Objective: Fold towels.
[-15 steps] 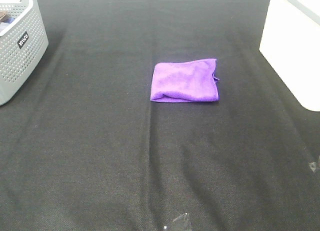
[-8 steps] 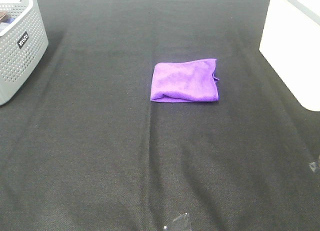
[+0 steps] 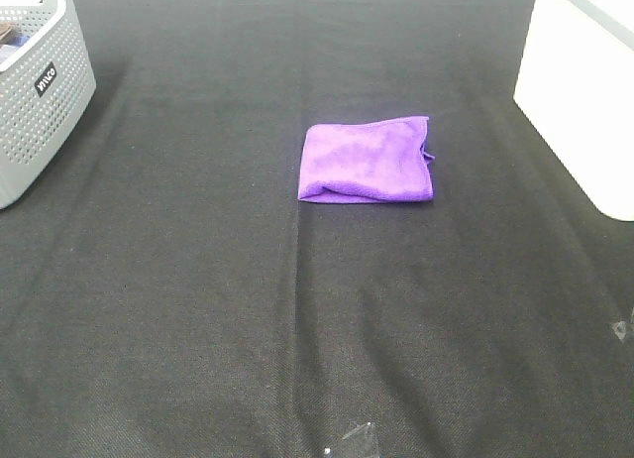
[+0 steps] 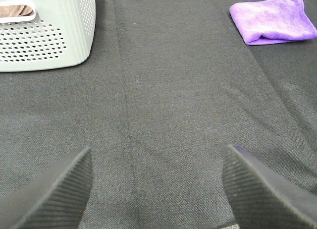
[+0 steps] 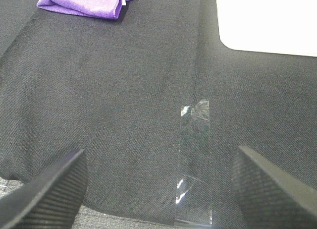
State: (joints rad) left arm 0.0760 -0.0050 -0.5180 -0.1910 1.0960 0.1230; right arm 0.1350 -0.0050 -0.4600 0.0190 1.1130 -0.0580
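Towel [image 3: 366, 162] folded mid-table, well apart from left pincer [image 4: 156, 189] and right pincer [image 5: 158, 189], both wide, empty.

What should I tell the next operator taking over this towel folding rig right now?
Left claw: open, empty, high over the black cloth-covered table, away from the towel.
Right claw: open, empty, also back from the towel, above a strip of clear tape.
Purple towel: lies folded into a compact rectangle near the table's middle, nothing touching it.
Grey perforated basket stands at the far left; a white box at the far right.
Done: the towel looks folded.
Left: maybe neaten the loose corner; whether more towels wait in the basket cannot be told.
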